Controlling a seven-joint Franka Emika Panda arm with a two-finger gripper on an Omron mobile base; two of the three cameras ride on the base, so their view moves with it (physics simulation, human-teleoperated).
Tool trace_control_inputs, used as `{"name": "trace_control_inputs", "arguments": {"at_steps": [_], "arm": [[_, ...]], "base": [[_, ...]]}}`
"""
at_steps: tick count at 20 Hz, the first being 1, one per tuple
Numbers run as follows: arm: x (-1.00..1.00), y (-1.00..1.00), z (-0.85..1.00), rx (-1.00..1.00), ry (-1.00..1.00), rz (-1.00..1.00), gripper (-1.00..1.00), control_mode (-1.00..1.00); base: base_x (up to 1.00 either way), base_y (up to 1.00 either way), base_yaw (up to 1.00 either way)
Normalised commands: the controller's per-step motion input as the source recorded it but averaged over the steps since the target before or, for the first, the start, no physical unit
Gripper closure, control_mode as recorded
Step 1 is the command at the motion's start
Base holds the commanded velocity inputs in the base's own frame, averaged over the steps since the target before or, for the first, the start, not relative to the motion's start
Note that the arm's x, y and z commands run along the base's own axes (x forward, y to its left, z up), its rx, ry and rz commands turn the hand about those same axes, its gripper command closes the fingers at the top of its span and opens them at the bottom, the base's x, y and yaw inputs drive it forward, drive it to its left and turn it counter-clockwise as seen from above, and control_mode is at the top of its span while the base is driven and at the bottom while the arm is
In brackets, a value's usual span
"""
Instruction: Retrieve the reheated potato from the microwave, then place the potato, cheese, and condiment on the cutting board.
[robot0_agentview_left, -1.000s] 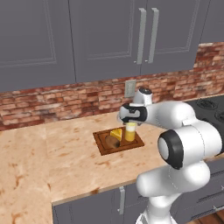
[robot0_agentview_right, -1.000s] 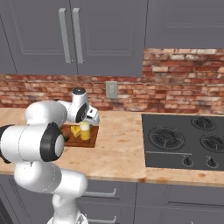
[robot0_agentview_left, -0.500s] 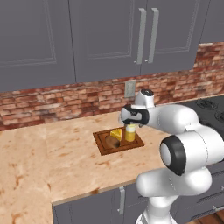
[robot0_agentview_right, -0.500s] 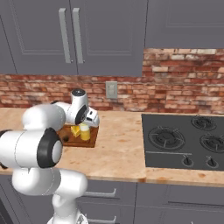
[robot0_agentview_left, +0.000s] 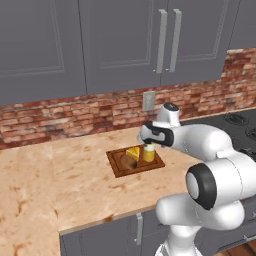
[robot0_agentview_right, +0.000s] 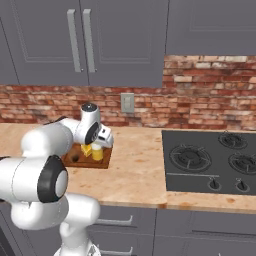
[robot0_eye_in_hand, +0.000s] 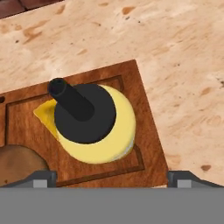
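In the left base view, the cutting board (robot0_agentview_left: 135, 161) lies at the centre of the frame on the marbled countertop (robot0_agentview_left: 60, 185). On it, from left to right, sit the potato (robot0_agentview_left: 128, 161), the cheese (robot0_agentview_left: 133, 152) and the condiment bottle (robot0_agentview_left: 149, 153). The bottle's cap is hidden behind the gripper (robot0_agentview_left: 150, 144), which hangs just above it. The fingers are too small here to make out.

In the right base view, the arm covers the left part of the board (robot0_agentview_right: 89, 159). The potato is lost in shadow at the frame's centre left. The cheese (robot0_agentview_right: 86, 149) shows as a small yellow block, and the bottle (robot0_agentview_right: 97, 152) stands just right of it. A gas hob (robot0_agentview_right: 212, 162) fills the right of this frame; the left base view cuts it off at its right edge.

The hand view looks straight down on the bottle (robot0_eye_in_hand: 98, 124), its dark pointed cap (robot0_eye_in_hand: 70, 99) leaning toward the upper left. The cheese (robot0_eye_in_hand: 43, 114) peeks out only as a yellow corner at the bottle's left, and the potato (robot0_eye_in_hand: 19, 164) is cut off at the lower left. The gripper's (robot0_eye_in_hand: 112, 178) two tips sit far apart at the bottom corners, spread wide and clear of the bottle, pinching nothing.
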Motion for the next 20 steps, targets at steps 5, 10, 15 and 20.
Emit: {"name": "trace_control_inputs", "arguments": {"at_steps": [5, 10, 15, 20], "arm": [[-0.18, -0.04, 0.09, 0.00, 0.00, 0.00, -1.00, -1.00], [-0.24, -0.01, 0.11, 0.00, 0.01, 0.00, -1.00, -1.00], [-0.42, 0.00, 0.11, 0.00, 0.01, 0.00, -1.00, -1.00], [-0.50, -0.03, 0.18, -0.01, 0.00, 0.03, -1.00, -1.00]], "base": [[0.00, 0.00, 0.00], [0.00, 0.00, 0.00], [0.00, 0.00, 0.00], [0.00, 0.00, 0.00]]}}
